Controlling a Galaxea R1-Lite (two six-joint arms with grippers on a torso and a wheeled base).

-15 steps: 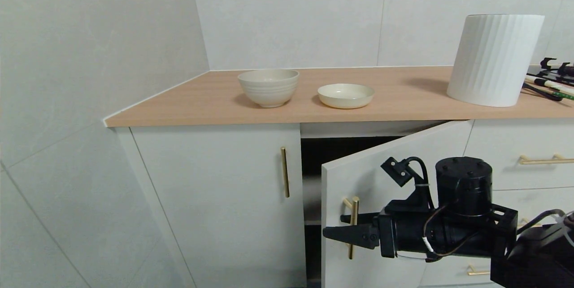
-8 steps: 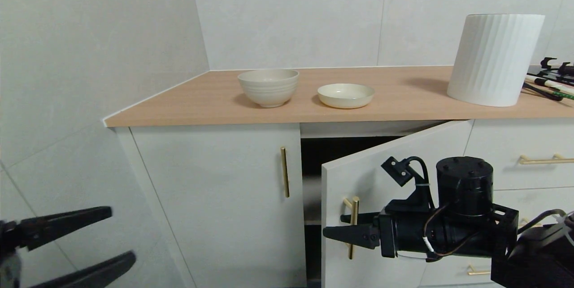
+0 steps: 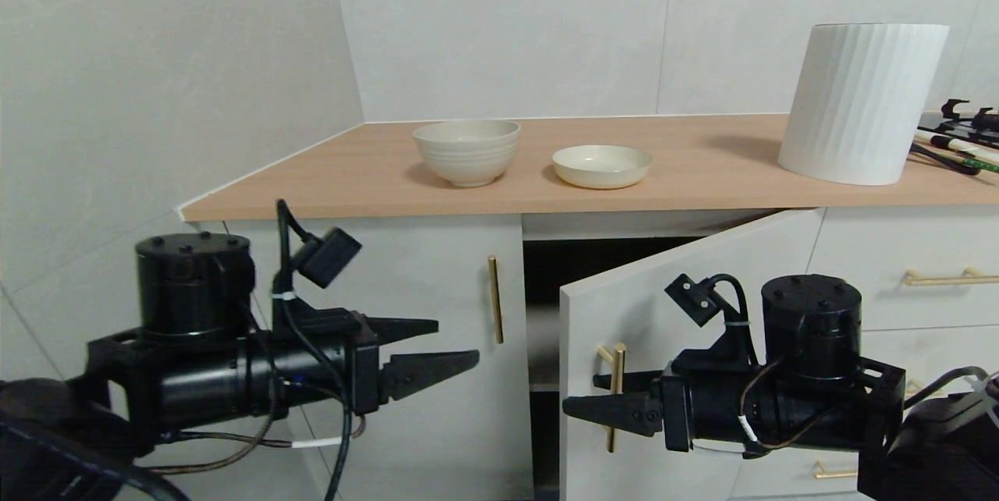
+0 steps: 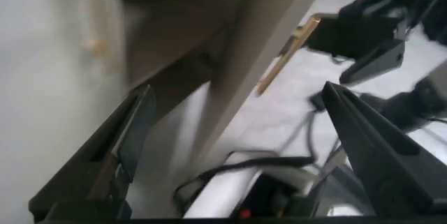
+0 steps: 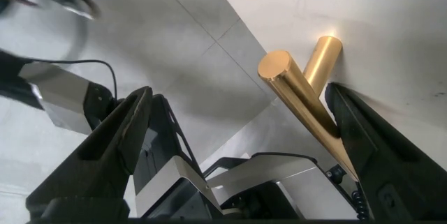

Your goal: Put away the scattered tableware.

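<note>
Because the beige ribbed bowl (image 3: 467,151) and the shallow cream dish (image 3: 602,166) both stand on the wooden desk (image 3: 351,173), near each other but apart, the step in hand seems to be opening the white cabinet door (image 3: 687,267) below them wider. The right gripper (image 3: 581,393) has its fingers apart, one on each side of the brass bar handle (image 3: 616,392); one finger may touch it, but I cannot tell surely. It should stay open and back off the handle, leaving the door to the left gripper. The left gripper (image 3: 457,340), fingers also apart, passes before the shut left door towards the ajar door's edge, to push that door wider.
</note>
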